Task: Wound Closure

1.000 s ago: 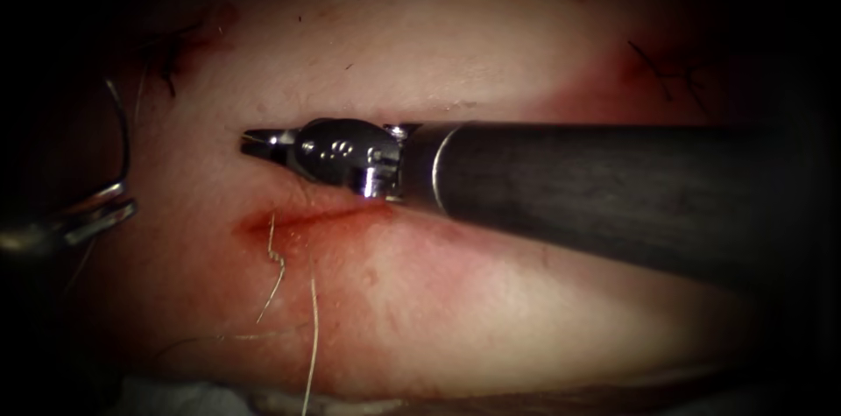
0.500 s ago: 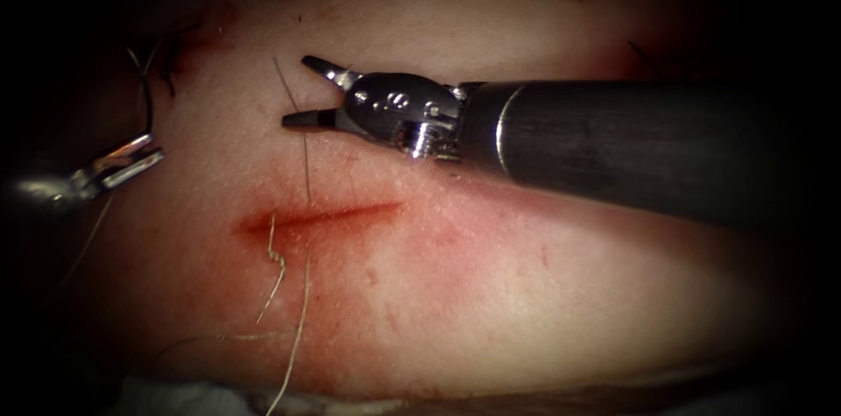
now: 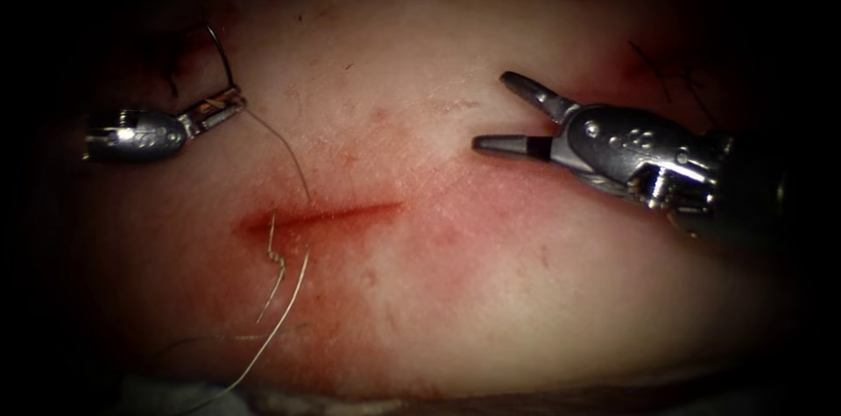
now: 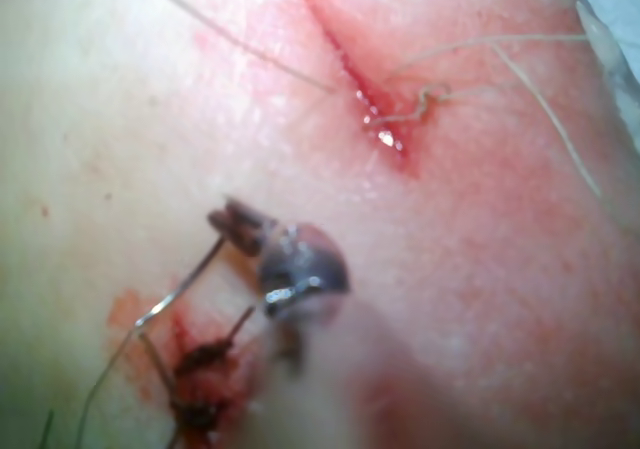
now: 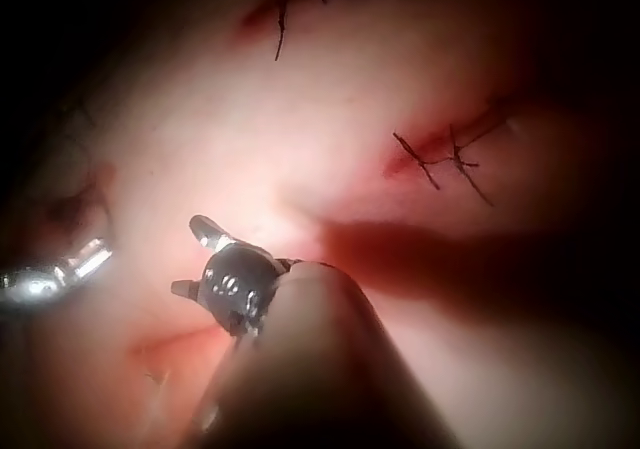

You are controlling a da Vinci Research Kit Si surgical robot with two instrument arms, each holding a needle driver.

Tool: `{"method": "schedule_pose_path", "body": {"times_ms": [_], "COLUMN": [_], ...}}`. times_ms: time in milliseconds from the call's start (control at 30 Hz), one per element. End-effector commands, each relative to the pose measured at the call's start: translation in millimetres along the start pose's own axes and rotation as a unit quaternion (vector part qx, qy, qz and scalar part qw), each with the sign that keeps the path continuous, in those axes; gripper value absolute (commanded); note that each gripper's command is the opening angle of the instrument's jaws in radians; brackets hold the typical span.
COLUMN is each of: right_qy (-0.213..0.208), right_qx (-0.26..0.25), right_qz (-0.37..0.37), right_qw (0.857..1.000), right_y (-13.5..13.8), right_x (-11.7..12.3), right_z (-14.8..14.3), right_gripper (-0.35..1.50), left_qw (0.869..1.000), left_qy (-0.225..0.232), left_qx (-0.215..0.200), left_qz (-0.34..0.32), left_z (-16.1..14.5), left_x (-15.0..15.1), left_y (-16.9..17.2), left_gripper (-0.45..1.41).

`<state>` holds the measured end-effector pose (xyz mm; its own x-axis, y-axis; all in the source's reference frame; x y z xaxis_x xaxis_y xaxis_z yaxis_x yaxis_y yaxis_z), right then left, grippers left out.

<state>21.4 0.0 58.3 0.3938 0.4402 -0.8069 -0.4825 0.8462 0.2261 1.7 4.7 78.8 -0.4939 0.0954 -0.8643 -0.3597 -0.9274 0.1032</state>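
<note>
The cut [image 3: 320, 215] is a short red line across the tissue [image 3: 491, 293]. Up and to the left of it, my left tool [image 3: 215, 109] is shut on the curved needle [image 3: 224, 52] away from its thread end. The needle arcs upward, free of the tissue. Thread [image 3: 285, 153] runs from a loose end down into the cut and leaves below it as a pale strand [image 3: 280, 315]. In the left wrist view the left tool [image 4: 235, 224] grips the needle [image 4: 180, 289] away from the cut [image 4: 360, 89]. My right tool [image 3: 504, 114] stands open and holds nothing, up and right of the cut; it is also open in its wrist view [image 5: 190, 259].
A kinked loose thread end [image 3: 276, 254] lies just below the cut's left end. Older dark stitches sit at the upper left [image 3: 175, 57] and upper right [image 3: 666, 74], and also in the wrist views [image 4: 195, 379] [image 5: 440, 159]. Red fluid stains the tissue around the cut.
The right tool opened its jaws above the cut and drew back to the right. The left tool carried the needle up and to the right, and the thread below the cut shifted.
</note>
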Motion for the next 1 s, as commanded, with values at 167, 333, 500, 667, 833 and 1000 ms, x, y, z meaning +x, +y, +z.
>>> {"method": "schedule_pose_path", "body": {"times_ms": [167,333,500,667,833,1000], "right_qy": [0.003,0.004,0.004,0.002,0.003,0.001], "right_qx": [0.005,0.003,0.007,0.01,0.01,0.012], "right_qz": [-0.005,-0.009,-0.014,-0.024,-0.024,-0.024], "right_qw": [1.0,1.0,1.0,1.0,1.0,1.0], "right_y": [-2.4,-3.1,-3.9,-5.1,-5.2,-5.4], "right_x": [-2.4,-3.2,-4.1,-5.8,-5.8,-5.7], "right_z": [-0.6,-0.4,-0.3,0.4,0.9,0.9], "right_gripper": [1.47,1.47,1.47,1.47,1.48,1.48], "left_qw": [0.998,0.996,0.995,0.993,0.985,0.965], "left_qy": [0.003,0.0,-0.01,-0.038,-0.04,-0.005], "left_qx": [0.006,0.004,-0.008,-0.044,-0.041,-0.11], "left_qz": [-0.059,-0.086,-0.095,-0.099,-0.161,-0.24], "left_z": [2.3,0.7,-3.0,-10.3,-12.4,-13.1], "left_x": [-1.1,-0.5,0.1,1.3,3.3,6.5], "left_y": [1.3,1.7,2.2,3.7,7.7,12.7], "left_gripper": [0.94,1.19,1.18,1.06,1.03,0.96]}}
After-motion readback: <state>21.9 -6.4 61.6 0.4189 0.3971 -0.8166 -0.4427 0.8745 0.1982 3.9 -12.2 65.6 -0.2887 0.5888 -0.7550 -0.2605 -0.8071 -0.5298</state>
